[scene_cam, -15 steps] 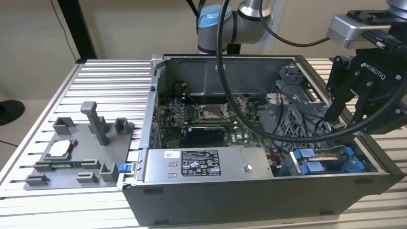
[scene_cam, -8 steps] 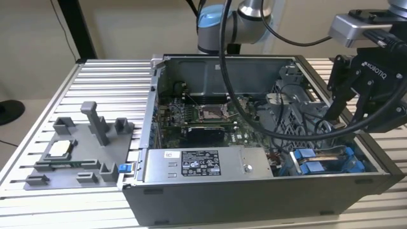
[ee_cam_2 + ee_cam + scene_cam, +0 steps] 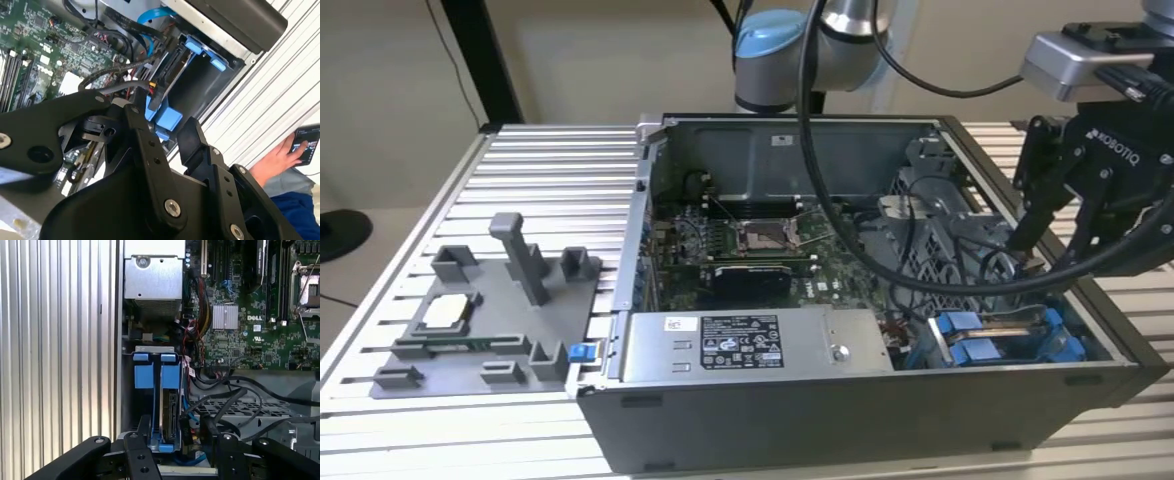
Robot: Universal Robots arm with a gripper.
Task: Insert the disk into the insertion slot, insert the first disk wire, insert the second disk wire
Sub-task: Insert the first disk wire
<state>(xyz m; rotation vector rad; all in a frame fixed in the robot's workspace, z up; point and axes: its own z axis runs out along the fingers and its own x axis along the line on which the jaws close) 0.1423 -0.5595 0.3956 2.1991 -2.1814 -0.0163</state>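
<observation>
Hand (image 3: pixel 1051 235) hovers at the exterior view's right, fingers (image 3: pixel 145 432) spread, gripping nothing (straddling the bay). The disk (image 3: pixel 172 412) already stands in the insertion slot (image 3: pixel 144 372); whether the wires (image 3: pixel 120 86) beside it are plugged in, I can't tell.

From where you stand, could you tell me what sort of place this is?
Probably a robotics test bench: an open grey metal computer case lies on a ribbed aluminium table beside a grey plastic fixture.

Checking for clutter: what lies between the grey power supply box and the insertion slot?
Loose wires lie between power supply box and insertion slot, seen in the exterior view.
</observation>
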